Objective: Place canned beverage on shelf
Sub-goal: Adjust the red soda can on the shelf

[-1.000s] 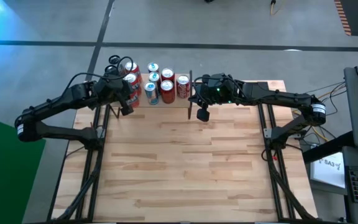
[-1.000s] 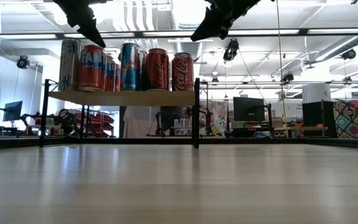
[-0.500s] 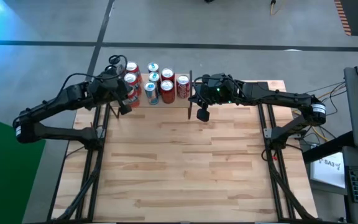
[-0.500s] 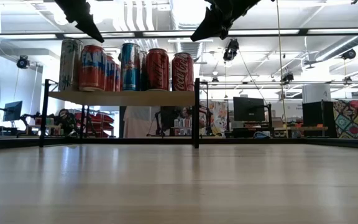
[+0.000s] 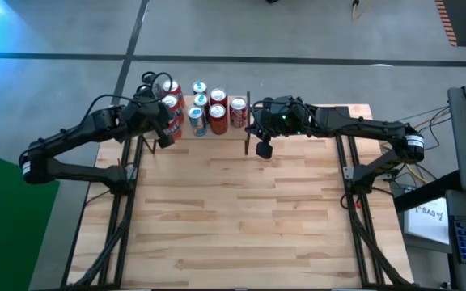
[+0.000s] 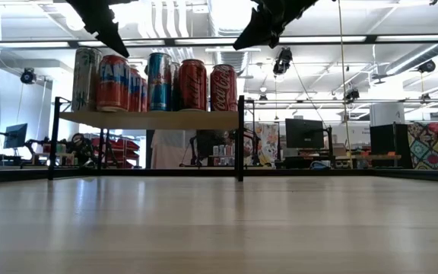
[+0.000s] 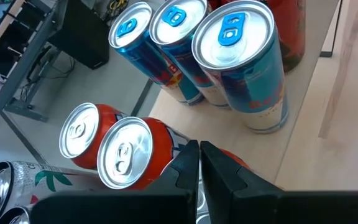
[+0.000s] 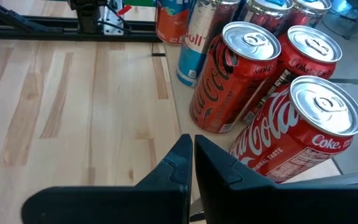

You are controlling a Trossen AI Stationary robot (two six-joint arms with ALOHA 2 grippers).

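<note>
The shelf (image 6: pixel 150 119), a small light wooden board on thin black uprights, stands at the table's far edge, left of the middle. Several cans stand upright on it: orange ones (image 7: pixel 129 155), blue ones (image 7: pixel 247 62) and red cola cans (image 8: pixel 303 124). My left gripper (image 5: pixel 164 139) is shut and empty. It hangs slanting down just above the orange cans at the shelf's left near corner (image 6: pixel 119 47). My right gripper (image 5: pixel 263 148) is also shut and empty. It hangs beside the shelf's right end, above the height of the can tops (image 6: pixel 239 44).
The wide butcher-block tabletop (image 5: pixel 241 218) lies bare on the near side of the shelf. A black shelf upright (image 6: pixel 240 137) stands just below my right gripper. Black arm frames (image 5: pixel 124 202) run along the table's left and right sides.
</note>
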